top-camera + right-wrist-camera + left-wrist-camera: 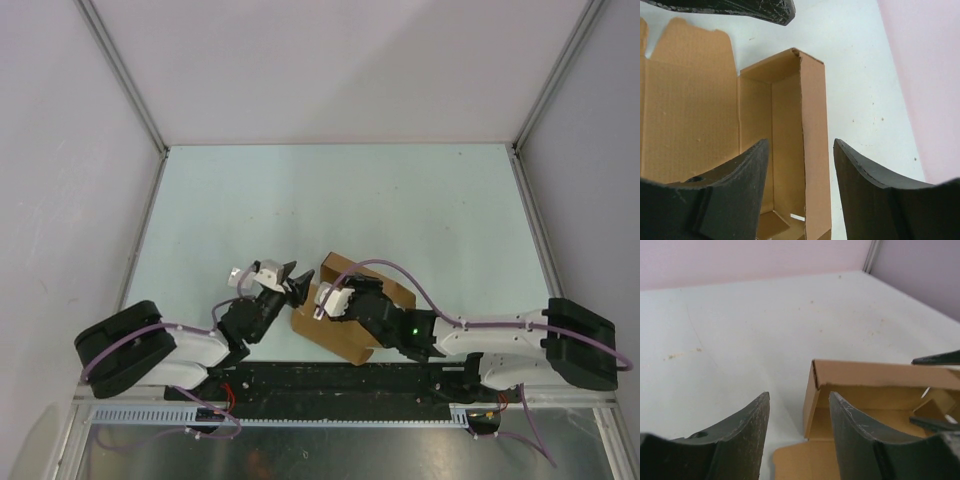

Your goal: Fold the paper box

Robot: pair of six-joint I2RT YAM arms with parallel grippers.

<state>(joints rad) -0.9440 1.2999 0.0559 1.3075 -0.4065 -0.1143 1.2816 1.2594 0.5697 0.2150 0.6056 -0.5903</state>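
Observation:
The paper box [337,338] is a brown cardboard carton lying open near the table's front edge, between both arms. In the left wrist view the paper box [875,377] shows its open inside, with a flap [805,460] flat on the table. My left gripper [798,401] is open and its fingers straddle the box's near corner without touching it. My right gripper [800,144] is open with the paper box's [815,130] upright side wall between its fingers. In the top view the left gripper [297,280] and right gripper [325,303] nearly meet over the box.
The pale table shows through a small slot in the box. A large flap [690,110] spreads flat to the left of the box. Pale walls with metal posts [120,75] enclose the table [340,200] on three sides.

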